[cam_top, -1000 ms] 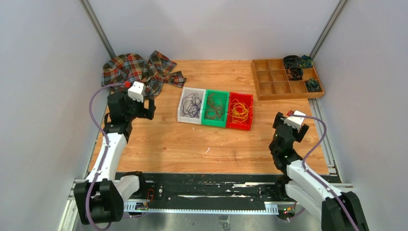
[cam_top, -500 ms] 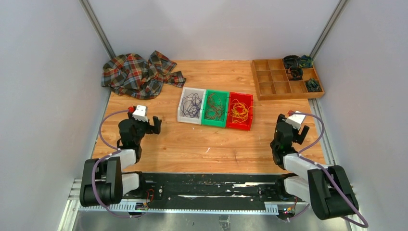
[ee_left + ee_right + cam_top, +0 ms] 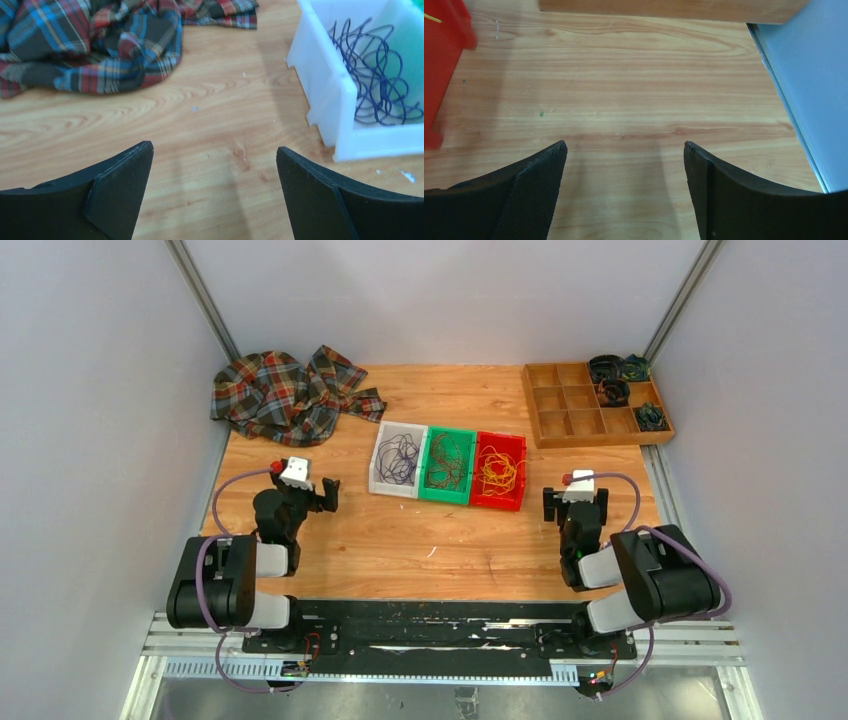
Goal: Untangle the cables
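Observation:
The cables lie sorted in three bins at mid-table. A purple bunch fills the white bin, a brownish bunch the green bin, a yellow bunch the red bin. My left gripper is open and empty, low over bare wood left of the bins. In the left wrist view, the left gripper faces bare wood between the plaid cloth and the white bin. My right gripper is open and empty, right of the red bin.
A crumpled plaid cloth lies at the back left. A wooden compartment tray holding dark coiled items stands at the back right. The table's right edge runs close beside my right gripper.
Both arms have come down toward the table. The left gripper came down and nearer from beside the plaid cloth. The right gripper swung left and now points away from me.

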Controlling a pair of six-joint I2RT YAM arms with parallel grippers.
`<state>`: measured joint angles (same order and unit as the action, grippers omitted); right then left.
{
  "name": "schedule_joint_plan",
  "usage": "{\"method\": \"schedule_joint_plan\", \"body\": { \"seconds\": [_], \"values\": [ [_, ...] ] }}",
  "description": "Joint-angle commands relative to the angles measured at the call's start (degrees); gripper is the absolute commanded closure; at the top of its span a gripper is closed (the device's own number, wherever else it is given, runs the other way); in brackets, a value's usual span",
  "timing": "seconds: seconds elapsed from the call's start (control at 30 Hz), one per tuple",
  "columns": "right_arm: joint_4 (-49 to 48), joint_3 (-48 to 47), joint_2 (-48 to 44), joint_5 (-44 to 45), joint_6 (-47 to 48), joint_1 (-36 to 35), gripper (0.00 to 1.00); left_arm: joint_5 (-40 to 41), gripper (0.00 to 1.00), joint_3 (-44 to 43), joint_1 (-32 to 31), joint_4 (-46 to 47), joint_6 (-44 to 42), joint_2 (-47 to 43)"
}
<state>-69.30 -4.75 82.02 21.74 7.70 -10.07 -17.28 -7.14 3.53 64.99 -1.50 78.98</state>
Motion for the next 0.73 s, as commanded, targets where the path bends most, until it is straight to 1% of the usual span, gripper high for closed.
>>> {"method": "schedule_joint_plan", "body": {
  "seconds": [0.0,0.03,0.1,0.13,0.2,0.3,0.4,0.7],
  "values": [
    [-1.59,-3.52,0.72,-1.23,0.72,1.54,0.13,3.82,0.02,-2.84,-1.65,1.48,-1.63,0.61],
    [3.99,-5.75,0.61,1.91,-1.56,2.41,0.13,3.91,0.02,-2.44,-1.68,2.56,-1.35,0.95],
    [6.08,-6.8,-0.07,0.4,-2.91,4.26,0.13,3.87,0.02,-3.55,-1.68,-3.82,-2.76,-1.47],
    [6.25,-6.8,-0.25,0.32,-2.95,4.26,0.13,3.76,0.02,-3.43,-1.68,-3.37,-2.8,-1.38],
    [4.86,-6.3,-0.01,0.15,-2.5,4.26,0.13,3.66,0.02,-2.5,-1.68,1.35,-1.62,0.21],
    [4.92,-6.39,0.01,0.12,-2.52,4.26,0.12,3.72,0.02,-3.08,-1.68,-1.49,-2.02,-0.74],
    [4.85,-6.41,0.08,0.15,-2.43,4.26,0.12,3.81,0.02,-2.74,-1.67,0.35,-1.76,-0.07],
    [5.48,-6.65,0.04,-0.13,-2.7,4.35,0.12,3.77,0.02,-2.85,-1.68,-0.18,-1.84,-0.24]
  ]
}}
